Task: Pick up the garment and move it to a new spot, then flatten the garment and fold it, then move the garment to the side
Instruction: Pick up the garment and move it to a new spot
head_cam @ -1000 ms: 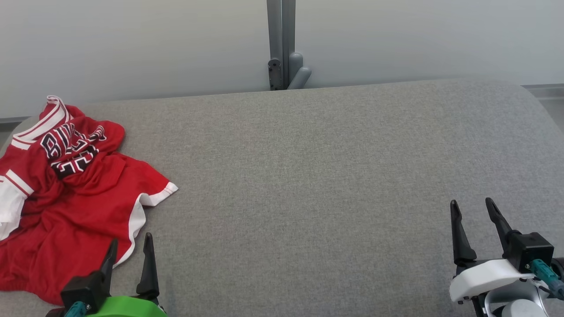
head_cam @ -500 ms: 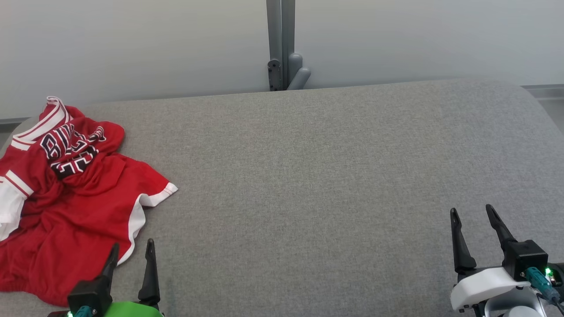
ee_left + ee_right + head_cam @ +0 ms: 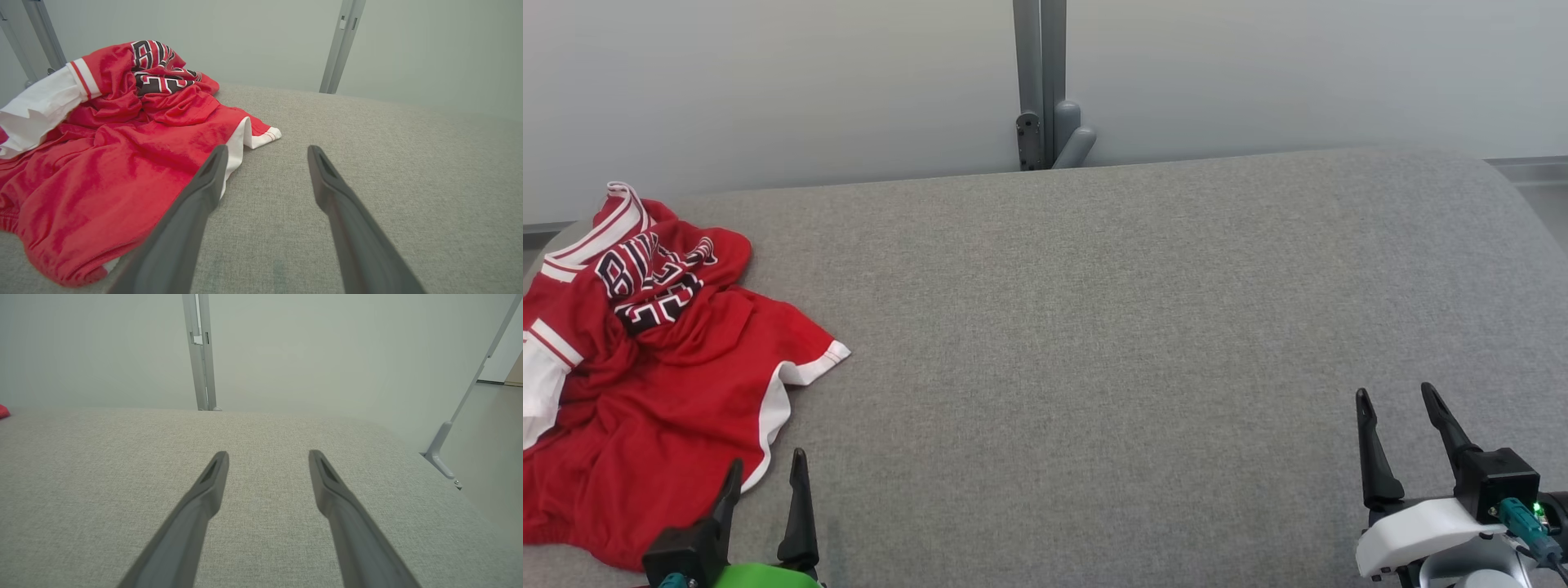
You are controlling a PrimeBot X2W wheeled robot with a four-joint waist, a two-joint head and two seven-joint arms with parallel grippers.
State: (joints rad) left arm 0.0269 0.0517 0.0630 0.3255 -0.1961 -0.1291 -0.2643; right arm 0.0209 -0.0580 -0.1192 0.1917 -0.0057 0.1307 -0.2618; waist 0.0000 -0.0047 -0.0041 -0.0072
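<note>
While the red garment [image 3: 645, 392] is listed crumpled at nine o'clock on the grey table [image 3: 1094, 327], the left gripper [image 3: 768, 460] and right gripper [image 3: 1395, 392] are recorded spread apart and empty, so pickup, flattening, folding and setting aside are judged outstanding.

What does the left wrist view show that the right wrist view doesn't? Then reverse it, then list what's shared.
Left wrist: the crumpled red garment with black lettering, and the open left pincer. Right wrist: a slanted grey brace, the open right pincer, and just a red sliver of garment. Shared: grey table, upright post.
</note>
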